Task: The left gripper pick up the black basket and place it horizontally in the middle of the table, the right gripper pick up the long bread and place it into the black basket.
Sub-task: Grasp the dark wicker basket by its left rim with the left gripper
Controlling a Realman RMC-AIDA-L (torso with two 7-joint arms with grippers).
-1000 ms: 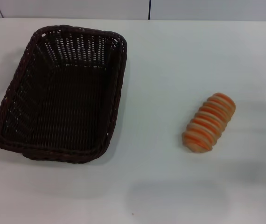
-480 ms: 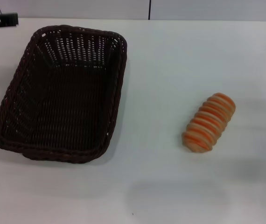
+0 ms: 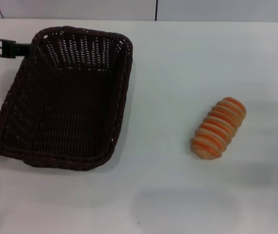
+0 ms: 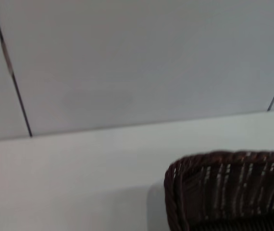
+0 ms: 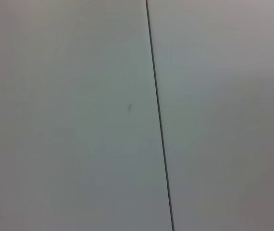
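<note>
The black basket [image 3: 63,97] stands on the left half of the white table [image 3: 178,63], its long side running away from me. It is empty. Its far corner also shows in the left wrist view [image 4: 228,190]. The left gripper [image 3: 5,48] is a black tip at the left edge, right beside the basket's far left corner. The long bread [image 3: 218,127], tan with orange stripes, lies on the table's right half, well apart from the basket. The right gripper is out of view.
A pale wall with dark seams [image 3: 156,9] rises behind the table's far edge. The right wrist view shows only this wall [image 5: 79,115].
The left gripper's black tip has come in from the left edge and moved down and right to the basket's far left corner. Basket and bread have not moved.
</note>
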